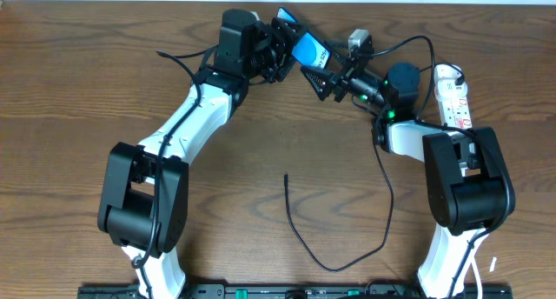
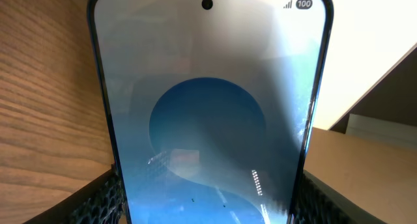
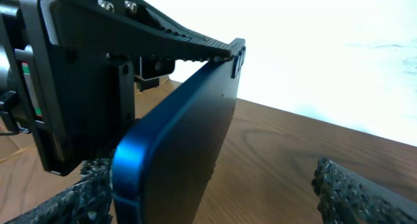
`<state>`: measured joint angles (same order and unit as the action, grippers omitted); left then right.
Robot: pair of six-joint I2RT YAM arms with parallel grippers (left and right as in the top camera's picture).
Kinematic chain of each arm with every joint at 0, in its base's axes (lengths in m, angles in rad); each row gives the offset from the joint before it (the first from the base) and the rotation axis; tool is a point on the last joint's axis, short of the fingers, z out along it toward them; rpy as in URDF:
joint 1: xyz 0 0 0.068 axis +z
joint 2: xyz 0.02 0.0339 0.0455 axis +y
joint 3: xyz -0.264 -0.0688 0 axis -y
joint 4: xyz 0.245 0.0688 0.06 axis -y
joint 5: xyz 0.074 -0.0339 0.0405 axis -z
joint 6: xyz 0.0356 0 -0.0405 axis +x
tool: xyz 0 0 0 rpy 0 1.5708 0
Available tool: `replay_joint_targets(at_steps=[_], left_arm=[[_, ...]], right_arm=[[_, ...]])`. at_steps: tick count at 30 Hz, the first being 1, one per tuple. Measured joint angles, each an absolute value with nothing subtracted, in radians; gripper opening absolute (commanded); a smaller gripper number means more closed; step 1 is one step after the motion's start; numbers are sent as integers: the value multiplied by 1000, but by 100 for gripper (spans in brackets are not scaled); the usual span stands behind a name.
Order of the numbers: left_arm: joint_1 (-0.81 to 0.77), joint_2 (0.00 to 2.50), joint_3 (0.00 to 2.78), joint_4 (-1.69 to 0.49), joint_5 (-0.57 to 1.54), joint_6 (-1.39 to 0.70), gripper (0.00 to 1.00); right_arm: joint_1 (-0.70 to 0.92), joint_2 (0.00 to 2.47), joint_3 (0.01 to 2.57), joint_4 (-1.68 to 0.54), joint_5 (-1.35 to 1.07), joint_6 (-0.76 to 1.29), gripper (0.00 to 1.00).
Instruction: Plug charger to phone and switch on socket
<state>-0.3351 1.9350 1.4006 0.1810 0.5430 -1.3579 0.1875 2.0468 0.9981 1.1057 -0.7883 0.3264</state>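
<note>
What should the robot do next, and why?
Probably the open right gripper should close on the phone and take it over from the left gripper, since the left gripper already holds the phone and nothing is plugged in yet.

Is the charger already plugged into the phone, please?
No, the charger lies loose on the table, far from the phone in the left gripper.

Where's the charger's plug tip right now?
Overhead view: the charger lies loose on the table, its plug tip around the table's centre, well apart from the phone at the far edge.
</note>
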Motion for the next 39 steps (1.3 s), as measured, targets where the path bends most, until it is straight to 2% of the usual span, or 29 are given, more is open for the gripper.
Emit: replay_joint_targets(at_steps=[15,21,39], left_arm=[[-381,1935,1400,181,535,-1365,7],[-382,1935,1401,181,531,-1365,7],[-382,1935,1401,181,531,-1365,7]], right_arm=[[194,2047,998,1146,-772,351,82],[194,2047,998,1161,-770,371,69],[204,2047,998,1161,-770,382,50]])
